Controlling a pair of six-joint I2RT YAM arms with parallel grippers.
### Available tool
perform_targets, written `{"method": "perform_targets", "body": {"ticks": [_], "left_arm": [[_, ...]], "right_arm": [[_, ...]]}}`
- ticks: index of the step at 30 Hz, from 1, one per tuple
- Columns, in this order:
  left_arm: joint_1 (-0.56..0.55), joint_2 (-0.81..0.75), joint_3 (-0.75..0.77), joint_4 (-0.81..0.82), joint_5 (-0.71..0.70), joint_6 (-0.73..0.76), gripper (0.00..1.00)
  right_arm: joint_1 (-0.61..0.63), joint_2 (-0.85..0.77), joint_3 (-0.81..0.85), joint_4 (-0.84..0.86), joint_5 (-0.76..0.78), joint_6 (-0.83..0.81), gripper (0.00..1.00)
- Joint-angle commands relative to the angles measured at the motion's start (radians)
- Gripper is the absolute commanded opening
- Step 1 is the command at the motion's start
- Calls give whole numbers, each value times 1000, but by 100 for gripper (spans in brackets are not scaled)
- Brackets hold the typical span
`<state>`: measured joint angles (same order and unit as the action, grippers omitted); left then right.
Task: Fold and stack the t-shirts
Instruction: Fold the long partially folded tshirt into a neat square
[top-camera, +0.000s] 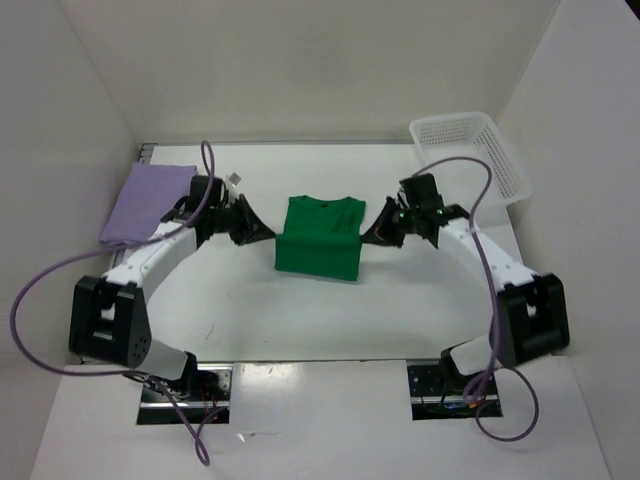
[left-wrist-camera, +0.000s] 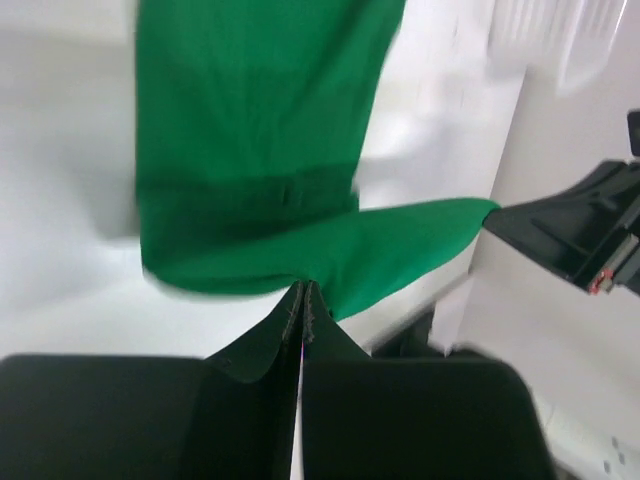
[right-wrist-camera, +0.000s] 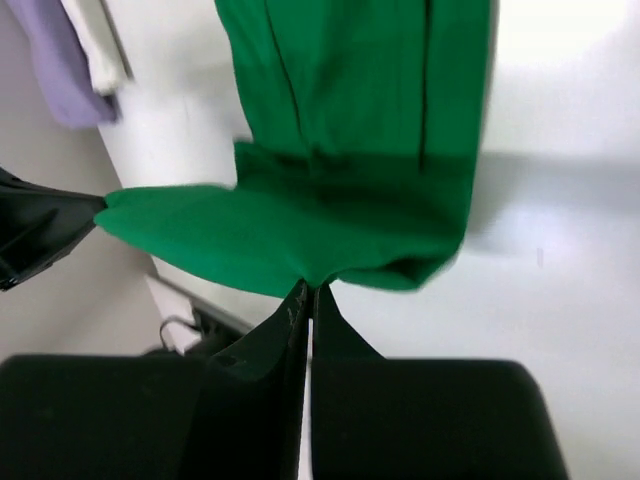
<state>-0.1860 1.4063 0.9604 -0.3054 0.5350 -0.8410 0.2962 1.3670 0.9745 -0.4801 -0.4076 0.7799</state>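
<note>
Bright green cloth t-shirt (top-camera: 318, 225): you have one of these, lying on the white counter (top-camera: 250, 310) directly between your two end effectors, with its collar on the far side from the arm bases. Your left end effector (top-camera: 266, 233) is pinched fully together on the shirt's left edge. Your right end effector (top-camera: 368, 236) is pinched together on its right edge. In each wrist view the black fingers (left-wrist-camera: 255, 355) meet with green fabric caught at their tips. A band of cloth runs from one grip to the other across the near half of the shirt, and the rest lies flat beyond the fingertips.

You have one lavender purple cloth t-shirt (top-camera: 148, 203), a flat rectangle outward of and beyond the left end effector, well apart from it.

Of a third shirt you get only a strip of pale cream cloth (right-wrist-camera: 95, 45), just beside the lavender one in the right wrist view and cut off by the top edge. You cannot tell its fold or full outline, and from above it does not stand out against the counter.

One white plastic lattice basket (top-camera: 470, 150) stands beyond and outward of the right end effector, apart from the green shirt. Both wrist views are blurred, so the seams and edges of the cloth are hard to read.
</note>
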Motion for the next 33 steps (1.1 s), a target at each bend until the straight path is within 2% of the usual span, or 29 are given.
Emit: {"method": "perform_targets", "body": {"ticks": [1,5,11,16,19,22,23,24,25,27,28,30,31,32,33], "left_arm": [[26,182,157,98,-75,14,0],[26,391,362,111,-125,32,0],[36,612,576,121,-138,33,0],[36,761,714,204,-129,-36,0],[36,818,779,213,-129,-49,4],[46,827,845,224,-129,-58,18],[46,818,856,224,-129,-58,23],[55,807,856,236,-139,-58,27],[56,794,856,236,-148,-46,31],[56,749,856,236,-158,-26,31],[46,723,845,236,-158,3,28],[8,695,819,226,-147,26,26],[-12,669,755,247,-115,26,26],[-62,659,715,261,-103,26,26],[-87,649,675,272,-102,26,26]], "right_arm": [[-34,180,196,50,51,-129,0],[-77,430,399,51,95,-172,0],[-118,628,576,64,151,-182,0],[-127,747,687,41,170,-182,0],[-127,791,737,32,194,-182,0],[-127,782,747,43,194,-151,0],[-127,782,747,55,194,-151,4],[-127,771,762,55,194,-139,17],[-127,771,785,55,185,-139,24],[-127,741,819,31,185,-148,36],[-127,727,819,31,185,-148,38],[-127,666,796,32,185,-148,36],[-127,644,779,32,156,-148,25],[-112,611,738,44,139,-148,19],[-102,598,713,57,119,-148,8]]}}
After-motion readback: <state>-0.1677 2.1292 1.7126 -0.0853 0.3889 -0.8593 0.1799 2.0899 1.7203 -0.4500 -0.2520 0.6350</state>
